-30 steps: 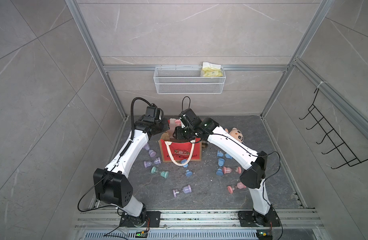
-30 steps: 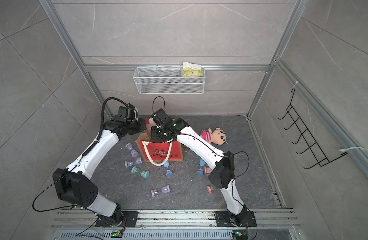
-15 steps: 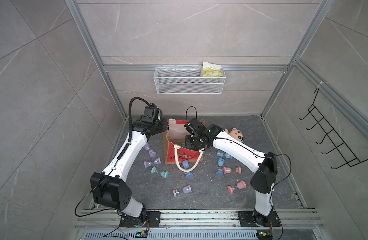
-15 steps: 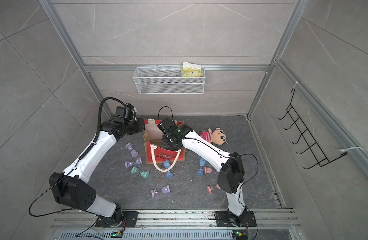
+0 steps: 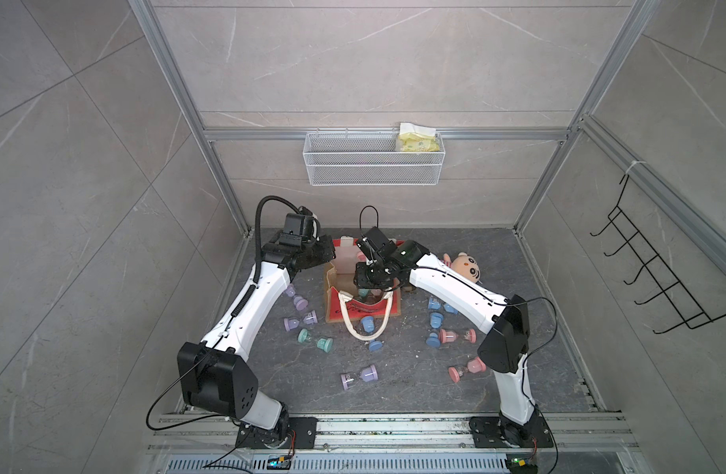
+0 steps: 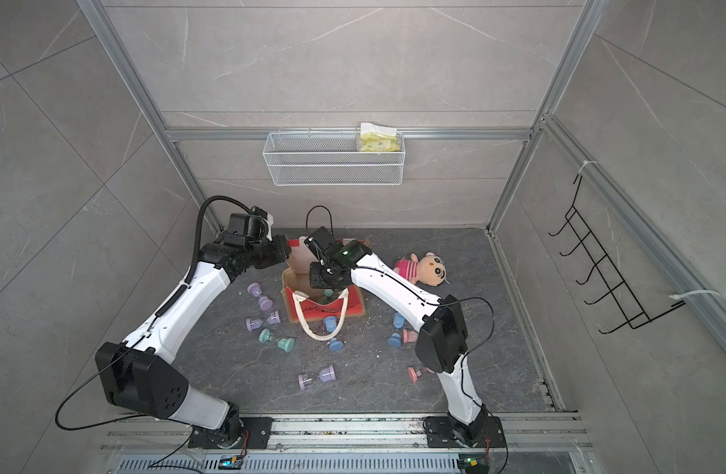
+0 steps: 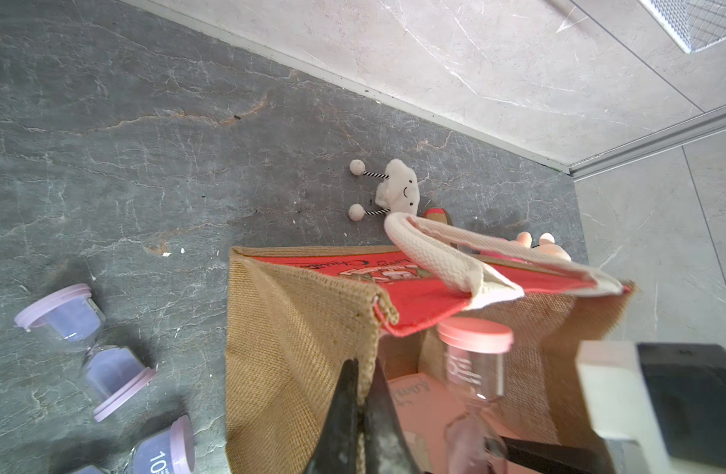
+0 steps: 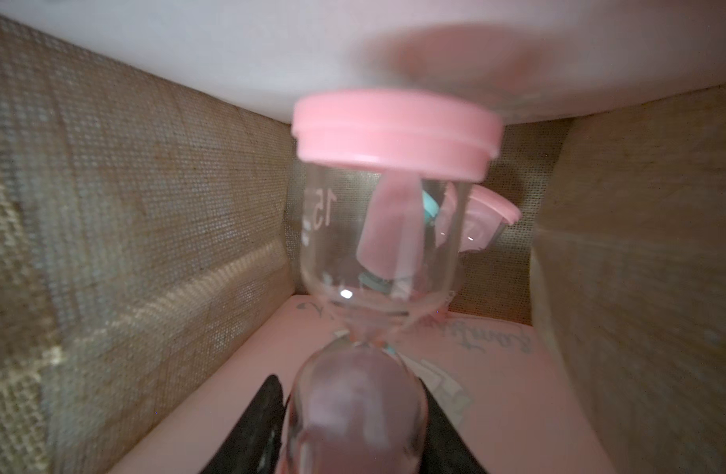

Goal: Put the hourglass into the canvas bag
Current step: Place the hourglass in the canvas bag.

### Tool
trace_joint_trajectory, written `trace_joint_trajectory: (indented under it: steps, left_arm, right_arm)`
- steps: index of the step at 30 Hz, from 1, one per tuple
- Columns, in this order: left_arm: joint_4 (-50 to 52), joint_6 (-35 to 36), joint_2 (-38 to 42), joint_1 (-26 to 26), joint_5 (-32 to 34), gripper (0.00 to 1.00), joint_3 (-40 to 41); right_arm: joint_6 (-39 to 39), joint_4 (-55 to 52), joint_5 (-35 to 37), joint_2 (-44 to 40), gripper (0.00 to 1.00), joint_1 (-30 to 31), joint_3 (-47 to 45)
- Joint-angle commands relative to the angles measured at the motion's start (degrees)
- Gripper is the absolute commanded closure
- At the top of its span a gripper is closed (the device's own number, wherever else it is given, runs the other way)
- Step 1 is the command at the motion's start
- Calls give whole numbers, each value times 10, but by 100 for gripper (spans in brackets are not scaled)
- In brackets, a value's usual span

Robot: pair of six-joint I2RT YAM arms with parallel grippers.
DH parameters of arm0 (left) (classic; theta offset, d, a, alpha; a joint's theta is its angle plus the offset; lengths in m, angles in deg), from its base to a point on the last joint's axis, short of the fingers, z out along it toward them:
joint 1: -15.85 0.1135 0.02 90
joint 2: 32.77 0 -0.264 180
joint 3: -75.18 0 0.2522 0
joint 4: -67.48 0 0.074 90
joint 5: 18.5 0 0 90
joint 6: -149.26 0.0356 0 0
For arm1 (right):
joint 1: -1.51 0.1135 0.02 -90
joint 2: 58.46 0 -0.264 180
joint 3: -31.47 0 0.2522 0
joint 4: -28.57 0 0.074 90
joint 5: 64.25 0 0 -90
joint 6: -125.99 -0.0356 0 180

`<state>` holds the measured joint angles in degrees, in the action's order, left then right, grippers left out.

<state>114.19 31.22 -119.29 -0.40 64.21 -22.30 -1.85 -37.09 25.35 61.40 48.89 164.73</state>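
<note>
My left gripper (image 7: 363, 371) pinches the burlap rim of the canvas bag (image 7: 295, 328) open and my right gripper (image 8: 349, 394) clamps the pink hourglass (image 8: 377, 246) low inside it, so I'd ease down to the bag's floor before spreading the jaws

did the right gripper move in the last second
Yes: the right gripper, shut on the pink hourglass, has sunk away from the wire basket into the canvas bag.
</note>
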Motion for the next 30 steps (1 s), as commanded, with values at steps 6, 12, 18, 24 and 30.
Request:
trace_joint_trajectory:
  steps: [6, 12, 18, 24, 30]
  left_arm:
    - [-32, -19, 29, 1, -5, 100, 5]
    - [-35, -30, 33, 1, 7, 100, 14]
    - [-30, -35, 32, 1, 20, 100, 13]
    - [-26, -37, 29, 1, 25, 100, 12]
    - [-24, -37, 27, 2, 31, 100, 10]
  right_arm:
    - [4, 26, -35, 64, 100, 7, 35]
    - [-3, 15, -32, 99, 100, 7, 61]
    - [-15, -13, -30, 142, 100, 8, 106]
    - [-22, -28, -30, 166, 100, 8, 139]
    - [-23, -38, -24, 172, 87, 9, 149]
